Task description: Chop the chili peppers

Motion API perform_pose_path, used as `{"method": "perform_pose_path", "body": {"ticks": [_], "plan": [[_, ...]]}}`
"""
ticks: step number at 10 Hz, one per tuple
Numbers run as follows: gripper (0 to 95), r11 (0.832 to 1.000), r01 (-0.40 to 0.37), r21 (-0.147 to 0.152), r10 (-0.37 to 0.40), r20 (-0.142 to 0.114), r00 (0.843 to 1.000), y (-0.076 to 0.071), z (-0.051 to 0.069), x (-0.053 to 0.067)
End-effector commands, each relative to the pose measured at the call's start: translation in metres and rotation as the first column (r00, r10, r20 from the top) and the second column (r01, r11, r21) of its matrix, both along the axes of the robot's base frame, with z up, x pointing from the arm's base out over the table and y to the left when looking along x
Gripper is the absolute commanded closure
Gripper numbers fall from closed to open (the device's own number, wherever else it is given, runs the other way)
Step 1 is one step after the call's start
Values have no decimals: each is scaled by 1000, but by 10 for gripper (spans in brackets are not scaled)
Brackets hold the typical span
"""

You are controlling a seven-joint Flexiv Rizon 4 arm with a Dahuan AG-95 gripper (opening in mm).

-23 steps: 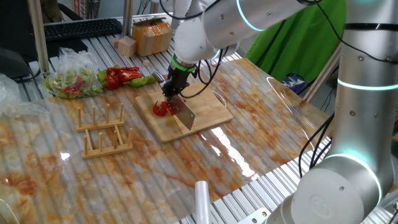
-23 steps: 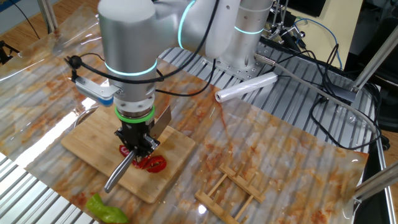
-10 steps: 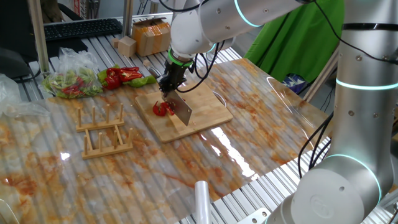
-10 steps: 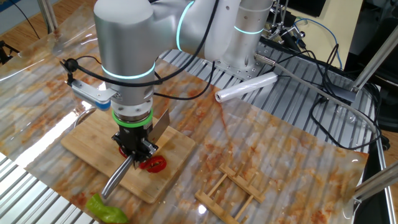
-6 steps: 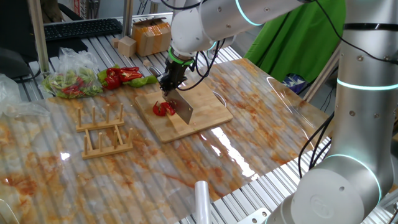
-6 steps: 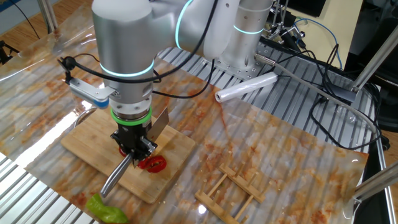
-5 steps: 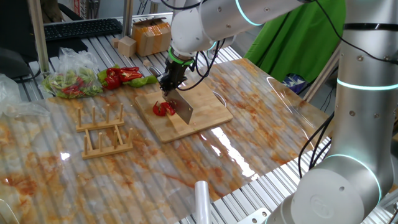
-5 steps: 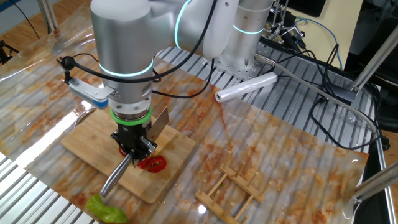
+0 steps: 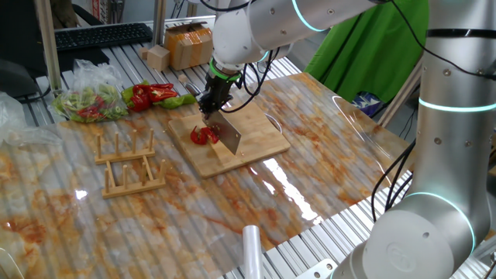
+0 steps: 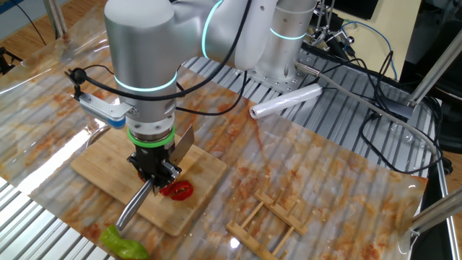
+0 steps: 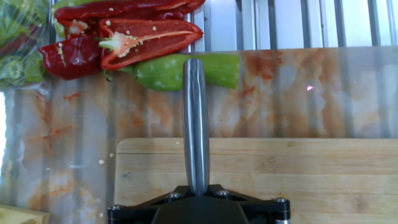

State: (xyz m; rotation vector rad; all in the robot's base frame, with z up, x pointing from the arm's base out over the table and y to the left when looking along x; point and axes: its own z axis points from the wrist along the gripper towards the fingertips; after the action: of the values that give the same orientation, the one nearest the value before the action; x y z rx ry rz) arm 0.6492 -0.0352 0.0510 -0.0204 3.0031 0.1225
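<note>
The chili peppers [image 9: 203, 136] lie as a small red heap of cut pieces on the wooden cutting board [image 9: 260, 139], and show beside the hand in the other fixed view [image 10: 178, 191]. My gripper [image 9: 211, 103] is shut on the metal handle [image 11: 196, 118] of a knife. Its broad blade [image 9: 230, 139] hangs edge-down just right of the chili pieces. In the other fixed view the gripper [image 10: 155, 173] stands over the board [image 10: 101, 162], with the handle [image 10: 130, 208] sticking out towards the board's edge. In the hand view the chili peppers are hidden.
A green pepper [image 11: 168, 70] and split red peppers [image 11: 137, 37] lie just beyond the board's edge. A bag of mixed peppers [image 9: 89, 102] sits at the left. A wooden rack [image 9: 128, 163], a plastic roll [image 10: 285, 101] and a cardboard box [image 9: 188, 45] are nearby.
Since the earliest frames the knife has risen a little off the board and shifted slightly away from the chili heap. Over the last half second nothing visibly moves.
</note>
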Motion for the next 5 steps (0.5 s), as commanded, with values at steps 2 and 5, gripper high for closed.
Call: {"method": "perform_pose_path", "body": {"ticks": [2, 5], "plan": [[950, 1000, 8, 8, -8, 6, 1000, 3, -5, 0], [950, 1000, 6, 9, -6, 1, 1000, 11, -30, 6]]}}
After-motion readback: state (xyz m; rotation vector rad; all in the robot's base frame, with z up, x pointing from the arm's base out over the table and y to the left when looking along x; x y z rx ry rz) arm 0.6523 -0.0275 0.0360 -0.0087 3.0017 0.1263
